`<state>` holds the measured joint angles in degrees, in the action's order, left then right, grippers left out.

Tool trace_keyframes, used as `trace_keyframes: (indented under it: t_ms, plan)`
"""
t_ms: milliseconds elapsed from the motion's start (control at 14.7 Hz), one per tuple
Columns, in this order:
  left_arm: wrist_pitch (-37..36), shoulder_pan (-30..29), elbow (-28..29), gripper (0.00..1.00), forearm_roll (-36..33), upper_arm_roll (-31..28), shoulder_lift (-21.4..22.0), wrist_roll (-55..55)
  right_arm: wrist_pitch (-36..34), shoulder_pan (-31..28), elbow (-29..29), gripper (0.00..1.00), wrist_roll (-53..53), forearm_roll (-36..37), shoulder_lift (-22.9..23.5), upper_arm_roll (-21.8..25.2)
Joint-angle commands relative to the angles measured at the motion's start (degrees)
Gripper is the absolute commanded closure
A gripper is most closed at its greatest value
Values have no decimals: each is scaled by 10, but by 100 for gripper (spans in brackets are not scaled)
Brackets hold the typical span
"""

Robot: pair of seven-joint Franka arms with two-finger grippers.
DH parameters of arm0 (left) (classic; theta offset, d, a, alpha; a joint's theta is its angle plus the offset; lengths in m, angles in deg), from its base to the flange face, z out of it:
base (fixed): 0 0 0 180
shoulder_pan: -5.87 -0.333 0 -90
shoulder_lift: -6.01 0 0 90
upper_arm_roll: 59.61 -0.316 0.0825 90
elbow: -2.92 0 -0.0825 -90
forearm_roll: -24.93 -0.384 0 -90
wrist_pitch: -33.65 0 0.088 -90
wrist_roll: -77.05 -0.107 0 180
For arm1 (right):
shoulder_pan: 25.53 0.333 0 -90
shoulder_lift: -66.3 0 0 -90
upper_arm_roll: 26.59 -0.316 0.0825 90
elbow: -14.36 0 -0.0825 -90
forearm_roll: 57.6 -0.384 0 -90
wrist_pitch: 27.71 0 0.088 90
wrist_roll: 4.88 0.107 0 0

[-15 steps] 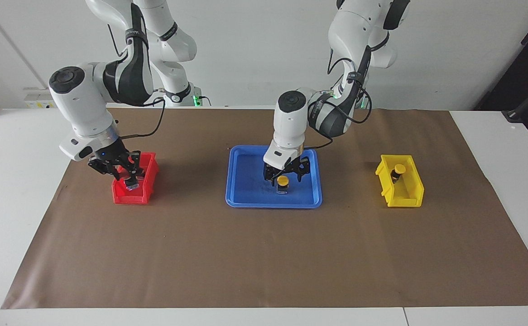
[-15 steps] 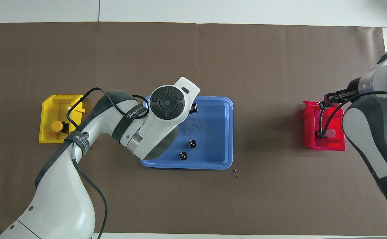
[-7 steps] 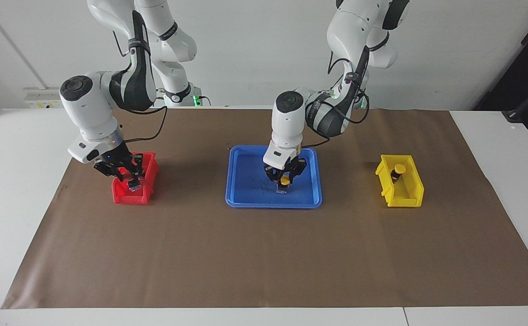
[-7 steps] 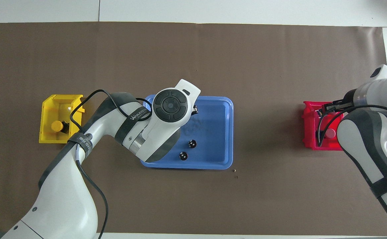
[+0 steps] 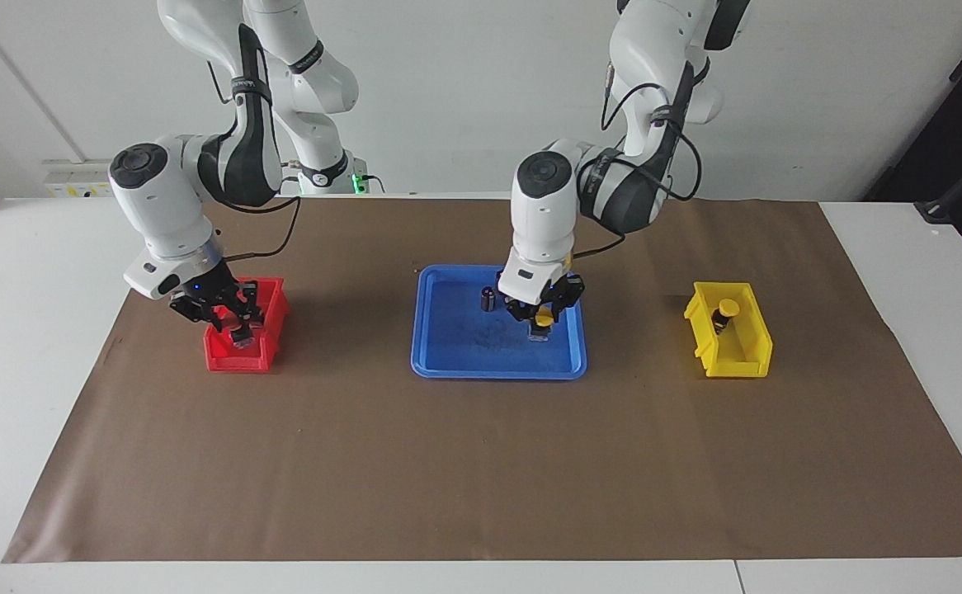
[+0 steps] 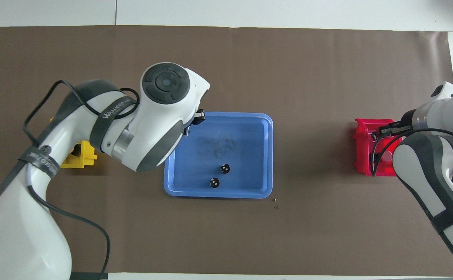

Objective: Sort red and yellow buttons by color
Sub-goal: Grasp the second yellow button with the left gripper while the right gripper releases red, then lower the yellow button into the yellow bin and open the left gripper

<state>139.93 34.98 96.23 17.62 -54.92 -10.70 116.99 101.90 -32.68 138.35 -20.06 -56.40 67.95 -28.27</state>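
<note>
while the left end effector (image 5: 542,317) grips a yellow button (image 5: 543,320) above the blue tray (image 5: 448,363), the right end effector (image 5: 229,318) hangs over the red bin (image 5: 271,318).
the held button is lifted off the tray floor, toward the left arm's end of the tray. a second yellow button (image 5: 726,309) lies in the yellow bin (image 5: 737,363). two dark cylinders (image 6: 219,175) stand in the tray, in its part nearer the robots. whether the right end effector's fingers are open or closed, i cannot tell.

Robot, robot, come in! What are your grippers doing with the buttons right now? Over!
Left gripper shut on yellow button, lifted over blue tray. Right gripper over red bin. Second yellow button in yellow bin. Nothing blocking.
</note>
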Motion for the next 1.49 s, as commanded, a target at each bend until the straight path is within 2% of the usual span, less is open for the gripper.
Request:
trace_keyframes:
  t_ms: [0, 408, 543, 679, 747, 815, 951, 1155, 1291, 1358, 1426]
  plan:
    - [-48, -89, 12, 99, 20, 0, 47, -138, 32, -6, 29, 78, -9, -12, -14, -5]
    - [-29, -229, 28, 99, 20, -1, 52, -285, 81, -8, 67, 77, -10, -12, -16, -5]
    - [12, -263, 66, 99, 20, -1, 64, -298, 89, -9, 75, 77, -11, -12, -16, -5]
    - [54, -279, 106, 98, 20, -2, 77, -290, 88, -9, 75, 65, -11, -12, -16, -5]
    - [66, -289, 118, 98, 20, -2, 82, -291, 88, -9, 74, 52, -12, -12, -16, -5]
    - [80, -297, 134, 98, 20, -1, 87, -291, 86, -9, 73, 44, -13, -12, -16, -4]
    - [98, -303, 161, 98, 20, -1, 99, -290, 72, -10, 64, 40, -16, -12, -16, -4]
    - [110, -305, 184, 98, 20, -2, 110, -290, -18, -10, 1, 38, -18, -11, -8, -5]
    - [152, -311, 229, 98, 20, -2, 121, -288, -80, -7, -45, 35, -15, -12, -8, -5]
    - [181, -313, 245, 98, 20, -2, 123, -288, -113, -5, -68, 32, -10, -11, -11, -6]
    - [198, -313, 254, 98, 20, -2, 121, -286, -145, -4, -94, 22, -9, -12, -14, -6]
